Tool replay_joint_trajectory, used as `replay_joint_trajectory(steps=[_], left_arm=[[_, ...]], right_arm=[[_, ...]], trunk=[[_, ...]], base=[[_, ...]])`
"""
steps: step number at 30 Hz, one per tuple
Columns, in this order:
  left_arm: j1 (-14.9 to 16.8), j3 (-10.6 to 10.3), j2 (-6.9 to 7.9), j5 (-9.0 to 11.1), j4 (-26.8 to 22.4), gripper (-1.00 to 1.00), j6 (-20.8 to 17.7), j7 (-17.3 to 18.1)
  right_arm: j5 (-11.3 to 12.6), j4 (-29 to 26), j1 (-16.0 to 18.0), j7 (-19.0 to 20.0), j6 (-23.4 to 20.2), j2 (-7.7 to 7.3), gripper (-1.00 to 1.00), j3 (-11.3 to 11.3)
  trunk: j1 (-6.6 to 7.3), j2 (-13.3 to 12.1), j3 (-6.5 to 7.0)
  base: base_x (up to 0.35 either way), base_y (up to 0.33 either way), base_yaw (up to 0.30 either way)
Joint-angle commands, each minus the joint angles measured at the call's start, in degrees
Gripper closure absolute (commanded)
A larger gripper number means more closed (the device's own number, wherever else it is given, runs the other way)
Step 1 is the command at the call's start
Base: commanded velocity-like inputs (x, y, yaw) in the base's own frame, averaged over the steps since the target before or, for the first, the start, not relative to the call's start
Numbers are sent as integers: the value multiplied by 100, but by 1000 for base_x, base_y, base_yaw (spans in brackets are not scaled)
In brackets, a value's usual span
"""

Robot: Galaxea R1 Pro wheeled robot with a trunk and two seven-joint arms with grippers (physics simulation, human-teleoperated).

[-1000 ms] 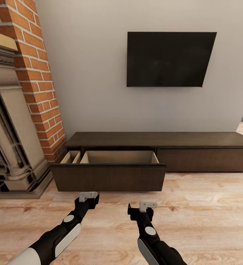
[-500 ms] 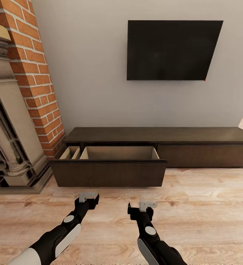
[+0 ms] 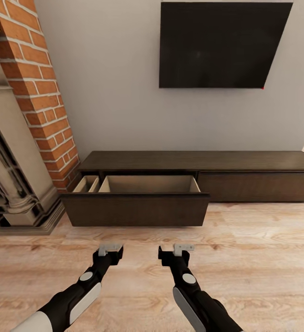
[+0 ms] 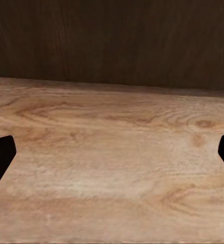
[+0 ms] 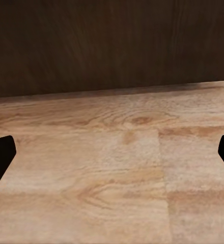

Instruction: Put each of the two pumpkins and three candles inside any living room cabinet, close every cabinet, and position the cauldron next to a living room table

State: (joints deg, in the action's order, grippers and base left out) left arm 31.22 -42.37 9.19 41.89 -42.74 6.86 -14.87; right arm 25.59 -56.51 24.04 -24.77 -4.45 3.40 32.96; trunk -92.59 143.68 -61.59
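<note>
The long dark brown cabinet stands against the grey wall. Its left front is pulled out as a wide drawer, and the part of its pale inside that I can see is bare. The right front is shut. My left gripper and right gripper hover side by side over the wooden floor, a short way in front of the drawer. Both are open and hold nothing. In the wrist views the left gripper and right gripper face the dark drawer front across bare floor. The pumpkins, candles and cauldron are out of view.
A red brick column and a stone fireplace surround stand at the left, close to the drawer's left end. A black television hangs on the wall above the cabinet. Light wooden floor stretches to the right.
The whole picture has shifted: the camera has moved nearer the wall, so the television looks larger and the cabinet sits higher. Both arms keep their pose, grippers still open.
</note>
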Motion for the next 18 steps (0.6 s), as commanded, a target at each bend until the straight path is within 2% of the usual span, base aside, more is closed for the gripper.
replay_joint_trajectory(steps=[1, 5, 12, 18], left_arm=[[12, -51, -2, 56, 75, -100, 38, -45], [56, -58, -91, 50, 364, -100, 31, -39], [232, -60, -160, 54, 413, -100, 2, 44], [413, -61, -188, 63, 304, -100, -49, 231]], right_arm=[[20, 5, 26, -36, -27, -2, -100, 12], [13, 97, 118, -17, -22, -12, -100, -9], [-8, 243, 155, -11, -14, -29, -100, -208], [-17, 473, 266, -10, -12, -27, -100, -254]], trunk=[[-1, 4, -28], [-11, 10, -117], [-29, 19, -272], [-29, 19, -272]], base=[[0, 0, 0], [0, 0, 0], [0, 0, 0], [0, 0, 0]])
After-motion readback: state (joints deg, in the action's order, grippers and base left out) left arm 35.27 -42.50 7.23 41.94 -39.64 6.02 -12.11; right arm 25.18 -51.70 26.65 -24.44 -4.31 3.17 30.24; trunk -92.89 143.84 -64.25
